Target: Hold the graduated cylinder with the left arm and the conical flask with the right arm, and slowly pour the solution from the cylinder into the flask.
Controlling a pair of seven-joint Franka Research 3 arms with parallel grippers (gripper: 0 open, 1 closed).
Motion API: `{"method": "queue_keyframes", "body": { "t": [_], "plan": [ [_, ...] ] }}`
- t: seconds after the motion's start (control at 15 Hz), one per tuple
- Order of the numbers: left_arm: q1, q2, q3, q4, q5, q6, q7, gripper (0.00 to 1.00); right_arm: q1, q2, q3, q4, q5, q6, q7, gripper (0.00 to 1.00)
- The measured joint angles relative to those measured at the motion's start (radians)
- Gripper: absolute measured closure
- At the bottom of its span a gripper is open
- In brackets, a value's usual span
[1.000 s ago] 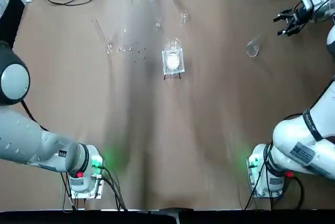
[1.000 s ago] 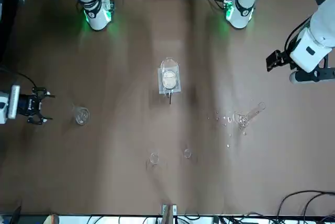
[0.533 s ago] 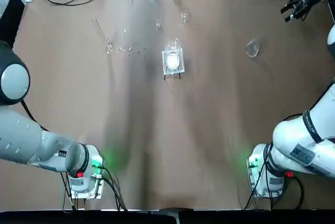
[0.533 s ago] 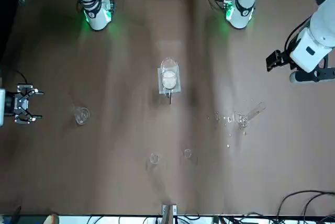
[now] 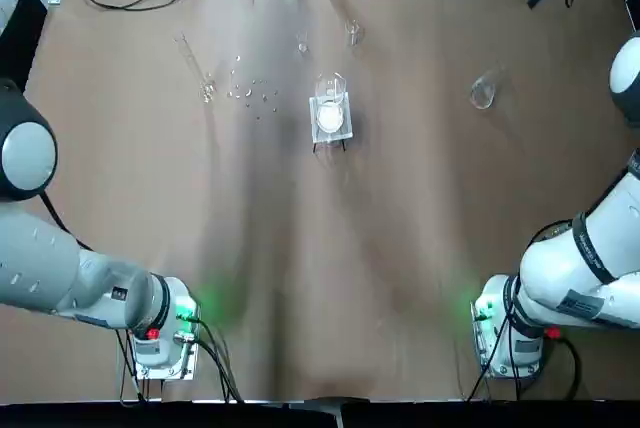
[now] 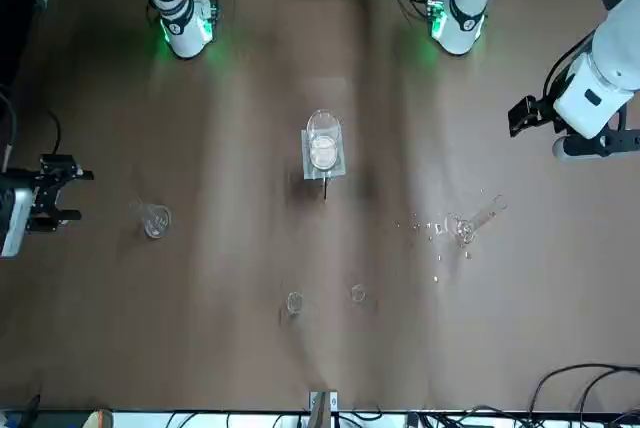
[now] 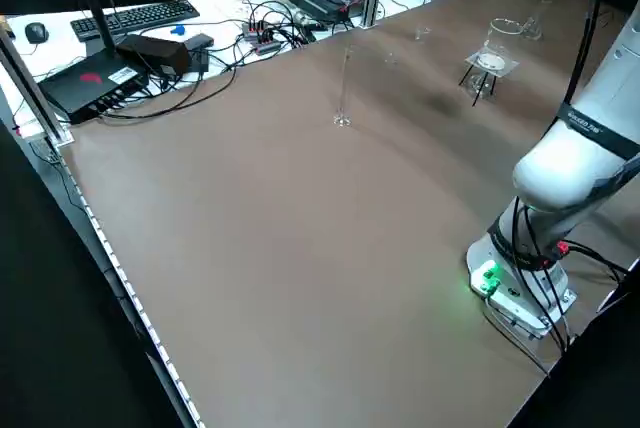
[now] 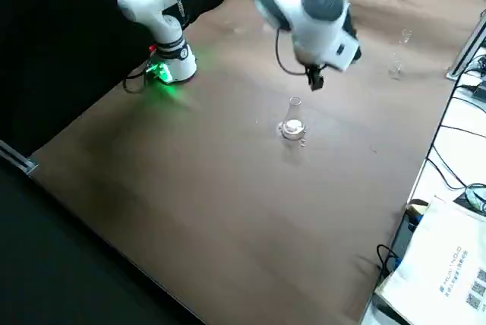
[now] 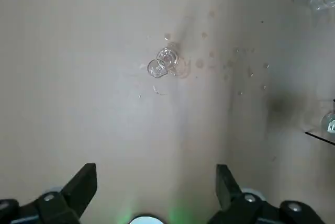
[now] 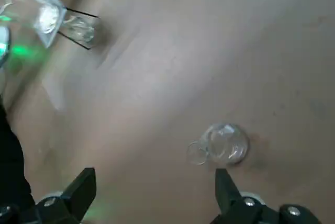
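The graduated cylinder [image 5: 195,68] stands upright on the brown table, far left of centre, a thin clear tube [image 7: 343,88] on a small foot. From high above, the left wrist view looks down on the cylinder [image 9: 164,63], and my left gripper [image 9: 155,170] is open and holds nothing. The conical flask [image 5: 482,93] stands at the far right, also seen as the flask [image 10: 222,143] in the right wrist view. My right gripper [image 6: 70,195] hovers beyond the flask [image 6: 153,218] near the table's right edge, open and apart from it.
A clear round beaker stands on a square mesh with a white disc [image 5: 330,113], on a small wire stand mid-table. Two tiny glass pieces [image 5: 352,30] sit near the far edge. Droplets [image 5: 250,93] are scattered beside the cylinder. Cables and electronics [image 7: 150,48] lie past the far edge.
My right gripper has drawn back from the conical flask, toward the table's far right corner. The left arm, cylinder and flask have not moved.
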Motion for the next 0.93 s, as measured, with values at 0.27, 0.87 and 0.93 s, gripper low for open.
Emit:
{"method": "queue_keyframes", "body": {
  "t": [0.27, 0.87, 0.93],
  "plan": [
    [-0.003, 0.0, -0.003, 0.0, 0.0, 0.0, 0.0, 0.0, 0.123, -0.08, 0.001, 0.008, -0.154, 0.0, 0.384, 0.0],
    [-0.001, 0.0, -0.003, 0.0, 0.0, 0.0, 0.0, 0.0, 0.236, -0.26, 0.001, 0.007, -0.283, -0.054, 0.928, 0.0],
    [-0.002, 0.0, -0.003, 0.0, 0.0, 0.0, 0.0, 0.0, 0.241, -0.284, 0.001, 0.002, -0.297, -0.059, 0.955, 0.0]
  ]
}}
